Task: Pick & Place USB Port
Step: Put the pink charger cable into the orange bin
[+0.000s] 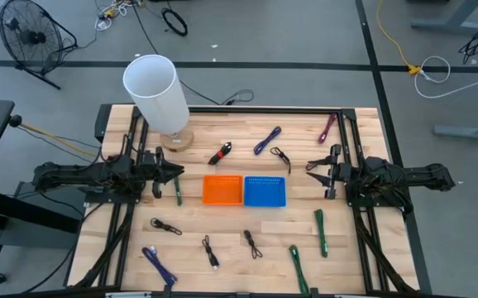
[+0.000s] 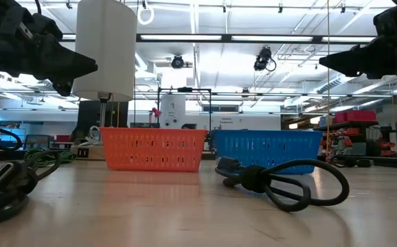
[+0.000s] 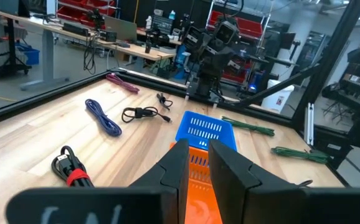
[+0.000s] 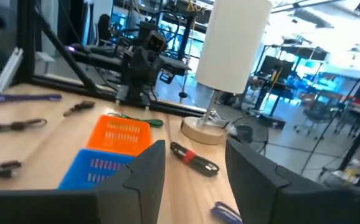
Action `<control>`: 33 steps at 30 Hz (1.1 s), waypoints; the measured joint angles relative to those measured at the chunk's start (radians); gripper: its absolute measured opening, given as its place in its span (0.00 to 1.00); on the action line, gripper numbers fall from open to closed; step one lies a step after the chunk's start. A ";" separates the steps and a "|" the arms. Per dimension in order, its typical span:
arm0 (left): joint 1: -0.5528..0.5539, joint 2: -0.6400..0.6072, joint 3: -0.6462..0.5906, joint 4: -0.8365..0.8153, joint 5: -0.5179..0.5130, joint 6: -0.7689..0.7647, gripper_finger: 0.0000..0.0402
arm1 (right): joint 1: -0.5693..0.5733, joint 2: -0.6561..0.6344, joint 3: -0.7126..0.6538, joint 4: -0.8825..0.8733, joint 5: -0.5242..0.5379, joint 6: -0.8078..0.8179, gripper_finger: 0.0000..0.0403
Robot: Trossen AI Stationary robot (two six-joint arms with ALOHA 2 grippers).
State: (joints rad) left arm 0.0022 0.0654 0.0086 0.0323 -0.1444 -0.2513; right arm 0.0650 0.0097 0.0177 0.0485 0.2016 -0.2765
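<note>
USB cables are what I take the task's thing to be, and they lie scattered in bundles over the wooden surface (image 1: 363,141), none lifted yet; which one carries the port I cannot tell.

The biggest thing is the white lamp (image 1: 152,91) on its round base at the far left, out of the working lanes. Next are the two baskets at the centre, the orange basket (image 1: 222,189) touching the blue basket (image 1: 265,190), set midway so either arm can reach them, which I judge makes them the drop spots.

My left claw (image 1: 173,172) hangs above the surface just left of the orange basket, its fingers nearly pressed together with only a slit between. My right claw (image 1: 315,168) hangs right of the blue basket, fingers partly open, gripping nothing.

Smaller still are the cables: a black bundle with a red band (image 1: 221,153) near the lamp base, a blue cable (image 1: 267,140) and a black cable (image 1: 281,155) behind the baskets, green cables (image 1: 319,231) and more black bundles at the near side.
</note>
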 joint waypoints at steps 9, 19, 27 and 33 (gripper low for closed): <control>0.000 0.000 -0.001 0.017 0.000 0.000 0.17 | 0.000 0.000 0.000 0.228 0.070 0.196 0.42; 0.000 0.000 -0.002 0.037 -0.107 -0.001 0.17 | -0.052 0.027 0.020 0.315 0.779 0.242 0.42; 0.000 0.000 -0.002 0.088 -0.245 0.000 0.17 | -0.159 0.148 0.217 -0.057 0.927 0.459 0.42; 0.000 0.000 -0.001 0.104 -0.331 0.000 0.17 | -0.308 0.338 0.362 -0.397 0.832 0.660 0.42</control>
State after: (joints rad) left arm 0.0025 0.0650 0.0073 0.1360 -0.4759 -0.2514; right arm -0.2425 0.3475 0.3797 -0.3488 1.0338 0.3834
